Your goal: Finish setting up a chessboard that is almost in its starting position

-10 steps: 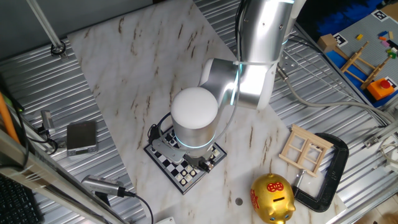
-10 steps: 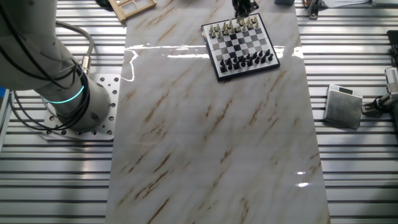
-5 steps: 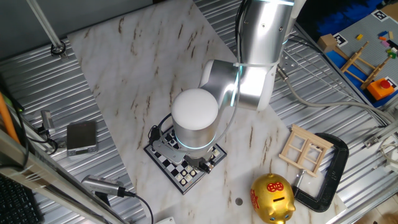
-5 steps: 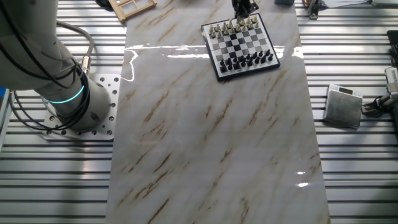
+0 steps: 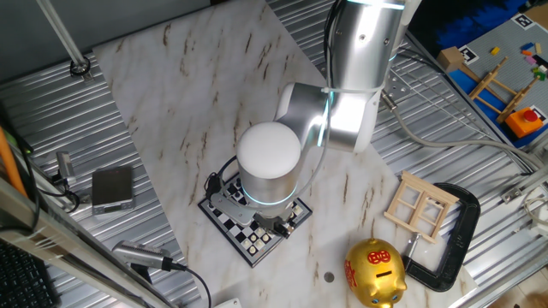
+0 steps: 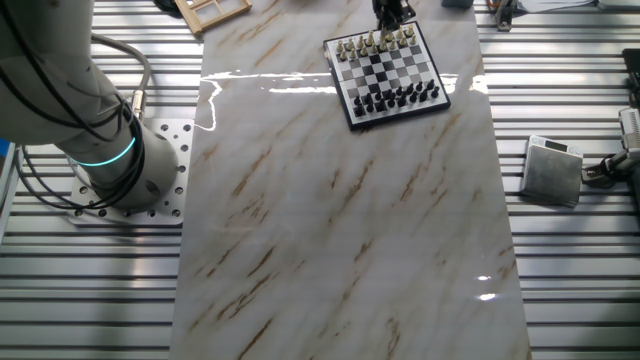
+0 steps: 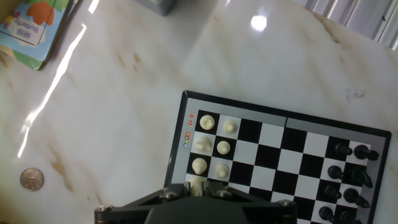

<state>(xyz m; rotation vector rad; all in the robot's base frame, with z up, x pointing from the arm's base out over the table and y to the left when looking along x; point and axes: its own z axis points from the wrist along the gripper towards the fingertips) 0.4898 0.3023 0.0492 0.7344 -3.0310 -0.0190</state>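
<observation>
The chessboard (image 5: 253, 241) lies on the marble sheet, mostly hidden under my arm's white end cap in one fixed view. The other fixed view shows the board (image 6: 388, 72) whole, with cream pieces in its far rows and black pieces in its near rows. My gripper (image 6: 390, 14) stands over the cream far edge. In the hand view my gripper (image 7: 198, 189) is shut on a cream piece (image 7: 198, 182) at the board's (image 7: 280, 155) cream end, next to other cream pieces. Black pieces stand at the right.
A golden piggy bank (image 5: 374, 272), a pale wooden lattice (image 5: 419, 205) and a black clamp (image 5: 454, 235) lie right of the board. A grey box (image 5: 112, 188) sits to its left. A coin (image 7: 31, 179) and a coloured card (image 7: 28, 25) lie nearby.
</observation>
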